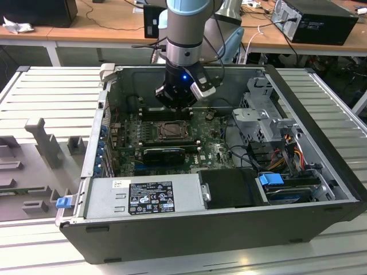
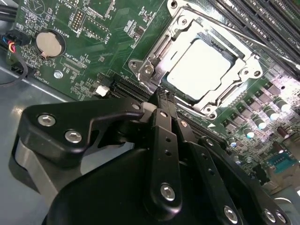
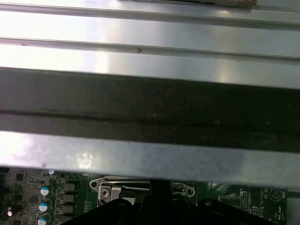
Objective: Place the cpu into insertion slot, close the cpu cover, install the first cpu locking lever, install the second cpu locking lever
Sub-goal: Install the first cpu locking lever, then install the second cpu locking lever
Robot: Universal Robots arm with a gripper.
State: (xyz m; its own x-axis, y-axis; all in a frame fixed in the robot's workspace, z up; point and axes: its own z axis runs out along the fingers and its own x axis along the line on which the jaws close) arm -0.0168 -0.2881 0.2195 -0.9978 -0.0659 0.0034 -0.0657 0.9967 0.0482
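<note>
Exterior view: the black gripper on the grey and pale-blue arm hangs inside the open dark-grey computer case, low over the green motherboard. It sits at about 12 o'clock of the square black insertion slot with its silvery metal rim, near it but offset toward the far wall of the case.

Second wrist view: the black linkage fingers are drawn together into one narrow tip, with no gap showing and nothing between them. The tip rests at, or just above, the near edge of the socket frame; contact cannot be told.

The small flat square cpu with its pale silvery face lies seated in the slot, level and square to the frame. The thin metal cpu cover with its square window appears folded down around the chip, the face showing through the window. From the fingertip the chip lies at about 1 o'clock, just beyond.

A thin silvery wire locking lever runs along the far side of the socket, beside the long black memory slots. Its long axis slants away from the socket edge, from about 10 to 4 o'clock. It looks raised and unhooked.

Judgement: chip placed, cover down, work now at the levers. The near edge of the frame is what the closed tip is closest to.

Round silver coin battery at 10 o'clock of the fingers, well apart.
</note>
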